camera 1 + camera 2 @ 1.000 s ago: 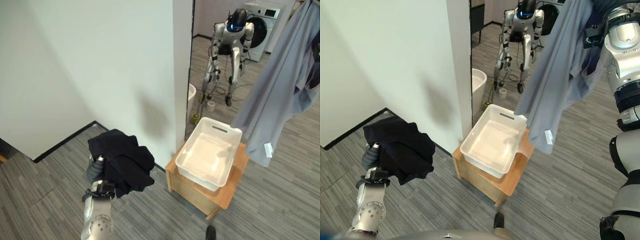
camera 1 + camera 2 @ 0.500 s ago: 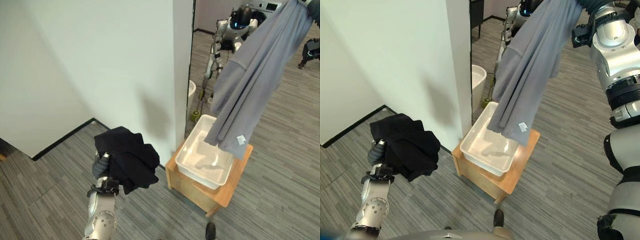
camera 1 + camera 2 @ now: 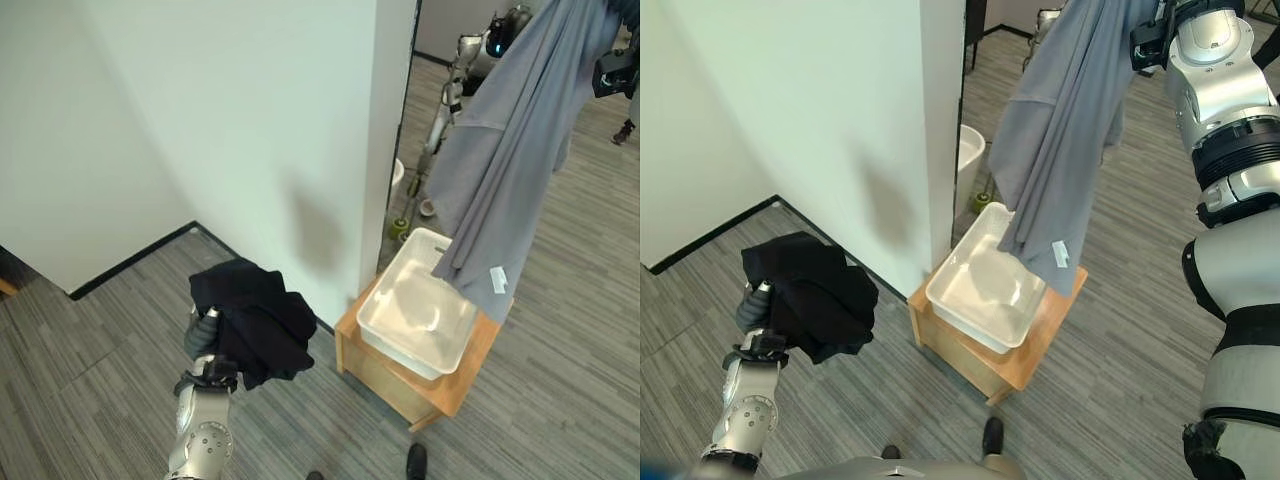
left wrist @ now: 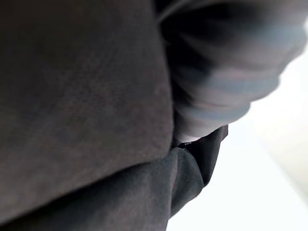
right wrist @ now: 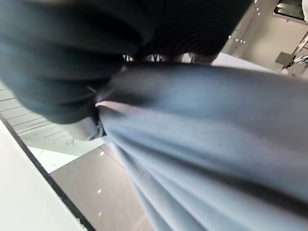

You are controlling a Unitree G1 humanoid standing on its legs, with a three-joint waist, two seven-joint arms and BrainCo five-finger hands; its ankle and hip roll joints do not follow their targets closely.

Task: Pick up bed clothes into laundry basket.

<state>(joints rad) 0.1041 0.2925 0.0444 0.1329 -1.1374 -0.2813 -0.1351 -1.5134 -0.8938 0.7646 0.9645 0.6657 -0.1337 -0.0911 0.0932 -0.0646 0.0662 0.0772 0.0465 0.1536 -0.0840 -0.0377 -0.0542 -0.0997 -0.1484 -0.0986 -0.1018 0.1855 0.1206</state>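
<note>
I am at the drop-off step: my right hand (image 5: 72, 62) is raised high with the grey garment (image 3: 510, 170) gripped at its top, as far as I can tell from the wrist view, and the cloth hangs down so its lower edge dangles just over the far side of the white laundry basket (image 3: 400, 325) on the wooden stool (image 3: 455, 385). Next I must lower that arm and let the cloth fall inside — not over the rim. My left hand (image 3: 200, 335) is low and well left of the basket, closed around a bundled black garment (image 3: 255, 320), waiting its turn.
</note>
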